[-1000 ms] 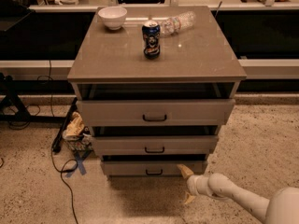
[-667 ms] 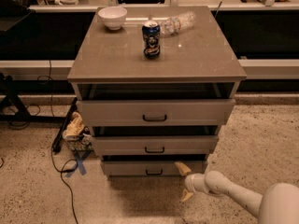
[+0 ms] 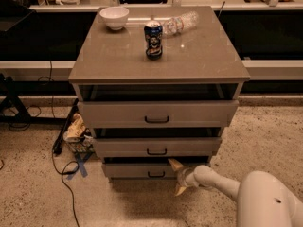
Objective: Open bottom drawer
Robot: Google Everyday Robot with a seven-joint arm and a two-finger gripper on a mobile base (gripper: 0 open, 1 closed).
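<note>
The gripper (image 3: pixel 178 178), fingers spread wide and empty, sits at the right end of the bottom drawer (image 3: pixel 137 170); print on the blue can (image 3: pixel 153 40) is unreadable.

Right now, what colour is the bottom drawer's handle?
Black handle, camera view; gripper just right of it.

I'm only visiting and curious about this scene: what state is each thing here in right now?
Top drawer: pulled partly out.
Middle drawer: slightly out.
Bottom drawer: barely out.
End effector: open, at the bottom drawer's front, just right of its handle.
Can: upright.
Bottle: lying on its side.
Bowl: upright.
</note>
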